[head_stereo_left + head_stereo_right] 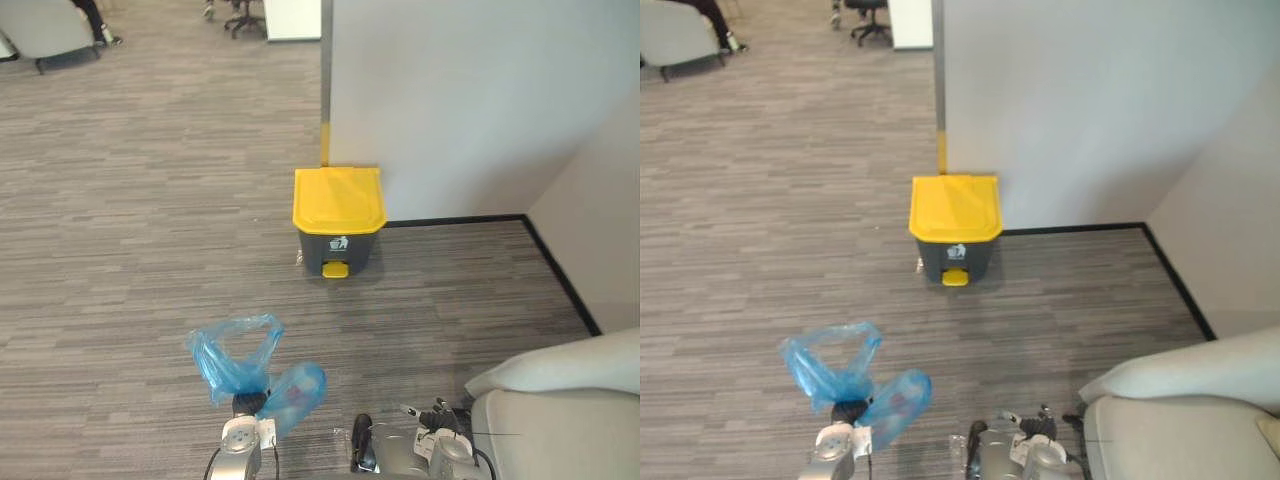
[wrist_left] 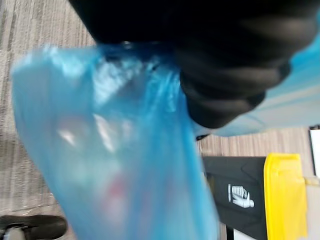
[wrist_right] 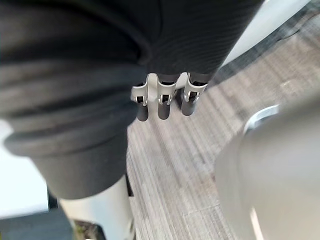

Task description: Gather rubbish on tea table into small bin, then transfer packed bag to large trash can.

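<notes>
In the left eye view a large trash can [image 1: 338, 225], grey with a yellow lid [image 1: 339, 197] shut and a yellow pedal at its foot, is standing on the striped grey carpet [image 1: 130, 230] against the corner of a white wall [image 1: 470, 90], and open carpet is lying between it and the robot. A pale sofa [image 1: 560, 425] with a light cushion [image 1: 565, 365] is sitting at the robot's right, and far off at the back a grey chair [image 1: 45, 30] and an office chair's base [image 1: 243, 18] are standing, with a person's leg [image 1: 98, 22] showing beside the grey chair. The left hand [image 1: 247, 404] is holding a blue bag [image 1: 240, 365] off the floor, well short of the trash can; the bag's neck is bunching in the hand's closed grasp, its handles looping up and its filled part bulging toward the robot's right. The right eye view is showing the same layout. In the left wrist view the blue bag is hanging right against the hand's dark cover, and the trash can [image 2: 240, 195] is showing past it, apart from it. In the right wrist view the right hand [image 3: 163, 102] is hanging over the carpet with its fingers straight and apart from anything, carrying nothing.
</notes>
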You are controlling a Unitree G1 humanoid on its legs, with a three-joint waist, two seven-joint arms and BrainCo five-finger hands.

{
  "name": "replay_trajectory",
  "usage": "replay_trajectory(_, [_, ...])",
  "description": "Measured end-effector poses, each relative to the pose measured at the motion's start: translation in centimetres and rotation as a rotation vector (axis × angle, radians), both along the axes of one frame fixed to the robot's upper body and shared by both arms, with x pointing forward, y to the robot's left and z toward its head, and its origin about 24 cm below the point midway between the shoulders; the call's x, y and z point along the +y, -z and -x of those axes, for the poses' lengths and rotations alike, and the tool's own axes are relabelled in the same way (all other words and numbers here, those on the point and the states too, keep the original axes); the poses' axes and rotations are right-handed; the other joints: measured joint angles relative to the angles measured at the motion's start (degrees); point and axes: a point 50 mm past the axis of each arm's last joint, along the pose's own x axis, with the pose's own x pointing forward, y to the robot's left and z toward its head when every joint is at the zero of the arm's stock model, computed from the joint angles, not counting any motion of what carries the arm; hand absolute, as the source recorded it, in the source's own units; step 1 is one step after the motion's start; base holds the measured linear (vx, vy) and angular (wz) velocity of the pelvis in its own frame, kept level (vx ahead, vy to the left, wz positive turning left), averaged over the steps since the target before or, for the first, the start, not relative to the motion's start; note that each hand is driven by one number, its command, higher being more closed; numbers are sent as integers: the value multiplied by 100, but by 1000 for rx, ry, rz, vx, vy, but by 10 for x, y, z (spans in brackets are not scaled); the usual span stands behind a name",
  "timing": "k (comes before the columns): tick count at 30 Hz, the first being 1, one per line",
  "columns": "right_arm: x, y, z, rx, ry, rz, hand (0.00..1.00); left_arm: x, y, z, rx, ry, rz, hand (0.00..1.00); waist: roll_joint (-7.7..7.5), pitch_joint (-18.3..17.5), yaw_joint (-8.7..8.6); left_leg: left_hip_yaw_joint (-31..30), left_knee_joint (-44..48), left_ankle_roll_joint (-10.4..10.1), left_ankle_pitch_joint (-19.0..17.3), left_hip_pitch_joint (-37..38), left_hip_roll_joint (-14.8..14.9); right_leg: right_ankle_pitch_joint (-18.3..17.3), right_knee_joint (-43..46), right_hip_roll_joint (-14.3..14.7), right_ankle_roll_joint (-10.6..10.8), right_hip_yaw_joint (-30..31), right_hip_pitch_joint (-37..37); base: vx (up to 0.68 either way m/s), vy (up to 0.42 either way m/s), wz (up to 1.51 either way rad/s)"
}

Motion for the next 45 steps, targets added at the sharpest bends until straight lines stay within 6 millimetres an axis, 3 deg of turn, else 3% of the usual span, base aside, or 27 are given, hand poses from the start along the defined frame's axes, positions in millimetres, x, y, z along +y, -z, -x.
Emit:
replay_trajectory(1, [2,1,1,6,-7,-2,0,0,0,1,-1,2,1,100,-5,7,38,22,737,-71,16,-269,146,-41,-162,62,-31,-15,261,481,-81,4])
replay_trajectory(2, [6,2,1,13,-19,-9,0,1,-1,1,-5,-3,0,100,-34,16,78,101,1392,2,-29,-618,289,-75,-402,128,-73,1,634,541,-49,-18])
replay_trajectory(4, [11,2,-1,15,-32,-19,0,2,-5,-1,-29,-7,-2,100,-128,61,155,340,1520,291,-187,-1115,361,-107,-779,119,-48,62,1106,399,-5,-21])
replay_trajectory(5, [12,2,-1,16,-28,-25,0,3,-8,-3,-46,-11,-3,100,-187,63,192,513,1138,446,-273,-1339,393,-95,-941,87,-29,97,1303,368,44,-31])
replay_trajectory(7, [12,3,1,22,-18,-28,0,5,-8,-3,-48,-23,-5,100,-194,77,291,657,-87,558,-278,-1495,360,-109,-1057,15,25,161,1518,366,99,-37])
replay_trajectory(8, [13,3,3,27,-10,-33,0,6,-7,-2,-43,-35,-6,100,-217,90,294,611,-974,618,-55,-1512,235,-203,-1066,-86,185,216,1649,353,188,-23])
replay_trajectory(9, [11,5,7,37,4,-33,0,5,-7,-1,-41,-34,-2,100,-175,66,292,415,-1704,576,482,-1499,119,-304,-1073,-112,356,246,1753,396,260,-29])
replay_trajectory(10, [10,6,10,49,10,-32,0,6,-6,0,-38,-34,-4,100,-214,36,338,293,-1764,442,926,-1465,31,-386,-1051,-144,490,363,1769,415,281,-21])
replay_trajectory(12, [14,7,11,57,-7,-38,0,10,-7,-1,-39,-41,-15,100,-449,-118,292,476,-1937,628,780,-1370,-315,-396,-938,-538,586,504,1737,356,248,-4])
replay_trajectory(15, [12,6,12,54,5,-37,0,5,-6,-1,-35,-21,-10,100,-436,-110,333,687,-2014,764,435,-1023,-457,-255,131,-775,815,728,1340,254,234,-32])
replay_trajectory(17, [11,6,12,55,3,-34,0,4,-6,0,-31,-9,-12,100,-373,-57,324,827,-2181,854,257,-541,-575,279,2077,-967,808,1060,503,262,244,-30])
replay_trajectory(19, [8,5,13,42,12,-25,0,7,-6,1,-26,-9,-22,100,-336,-40,251,930,-2407,895,162,-39,-626,78,3108,-958,782,1064,-95,258,127,-11])
replay_trajectory(20, [8,4,12,37,12,-24,0,7,-6,-1,-29,-8,-24,100,-336,-46,249,949,-2516,877,124,112,-625,-37,3148,-917,745,939,-263,262,78,-11])
replay_trajectory(22, [8,2,6,18,11,-21,0,7,-6,-3,-31,-6,-27,100,-338,-40,220,956,-2681,855,58,346,-611,-241,2846,-782,671,583,-614,294,20,-3])
replay_trajectory(23, [7,2,5,15,11,-20,0,8,-3,-1,-11,-9,-24,100,-335,-38,177,964,-2785,852,59,520,-584,-327,2273,-619,618,355,-711,327,-22,11])
replay_trajectory(25, [8,2,5,15,11,-22,0,8,1,1,9,-11,-22,100,-323,-28,131,923,-2817,850,59,715,-533,-195,1225,-324,560,303,-669,380,-78,29])
replay_trajectory(26, [9,2,5,15,11,-23,0,8,1,2,10,-14,-22,100,-352,-29,115,785,-2843,765,7,820,-568,174,377,-164,526,415,-564,499,-152,60])
replay_trajectory(27, [10,4,10,31,11,-28,0,11,0,1,4,-13,-29,100,-522,-21,80,591,-2860,606,-104,908,-706,877,-305,-136,333,630,-398,412,-146,51])
replay_trajectory(28, [4,3,6,24,14,-14,0,7,2,-1,14,-12,-17,100,-353,70,86,468,-2901,541,-172,1041,-620,797,-115,-60,171,552,-325,391,-126,44])
replay_trajectory(30, [1,1,0,13,30,-11,0,0,3,-1,17,-10,2,100,-131,66,105,258,-2916,536,-167,1043,-435,445,-40,93,105,489,-296,342,-122,21])
replay_trajectory(33, [2,2,2,19,36,-17,0,-7,3,-2,16,37,3,100,-113,61,33,14,-2320,513,-154,967,-226,98,-73,108,20,135,75,304,-162,46])
replay_trajectory(36, [3,5,8,37,32,-18,0,-11,3,-2,12,70,15,100,-144,23,50,260,-999,362,-149,474,72,75,-540,144,-17,15,637,276,-88,30])
replay_trajectory(38, [4,5,9,45,29,-20,0,-8,3,2,15,50,17,100,-110,-89,64,626,-1013,446,-315,256,239,107,-768,166,-23,32,783,221,29,-11])
replay_trajectory(40, [4,7,12,56,31,-23,0,-4,3,3,18,33,13,100,-123,-105,93,711,-1591,477,-364,138,264,164,-864,114,53,135,939,155,93,-21])
replay_trajectory(42, [2,8,15,65,45,-21,0,-5,4,4,22,39,13,100,-68,-180,102,732,-2487,392,107,124,249,220,-882,91,144,202,966,127,178,-30])
replay_trajectory(43, [1,8,17,72,52,-21,0,-6,4,4,24,35,16,100,-84,-257,149,776,-2793,201,273,268,141,314,-1000,70,316,394,977,105,212,-38])
replay_trajectory(45, [4,9,19,76,48,-32,0,-1,5,3,27,38,0,100,-145,-335,136,875,-2952,252,311,342,-7,402,-1147,-37,454,517,969,81,227,-33])
